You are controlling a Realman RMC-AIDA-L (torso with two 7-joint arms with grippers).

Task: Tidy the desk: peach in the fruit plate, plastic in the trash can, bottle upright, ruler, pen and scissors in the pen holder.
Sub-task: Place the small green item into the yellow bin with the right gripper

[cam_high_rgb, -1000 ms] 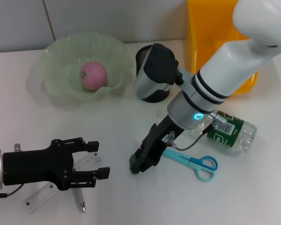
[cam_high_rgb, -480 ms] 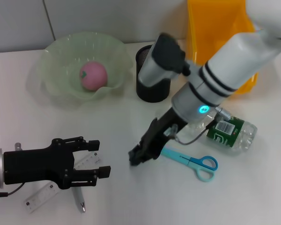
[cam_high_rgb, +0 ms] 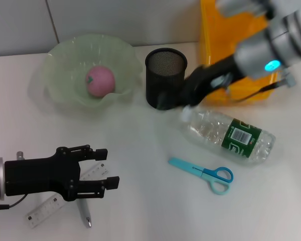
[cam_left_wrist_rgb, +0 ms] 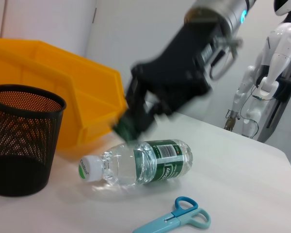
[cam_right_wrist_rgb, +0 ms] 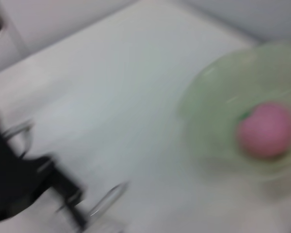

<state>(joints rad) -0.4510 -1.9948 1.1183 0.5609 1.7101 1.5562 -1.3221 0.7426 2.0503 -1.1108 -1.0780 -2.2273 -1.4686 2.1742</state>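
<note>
My right gripper, aperture unreadable, hangs just above the cap of the lying bottle, beside the pen holder. Step: small green plastic into the orange bin. Next: move over the bin, open, release. Left gripper open over ruler.

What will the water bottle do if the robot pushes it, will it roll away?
Probably yes. The bottle is round and lying on its side on the table, so a sideways push would likely roll it. It looks clear and nearly empty, so it may be light and slide easily. Its thin ribbed plastic might dent a little if squeezed hard.
</note>
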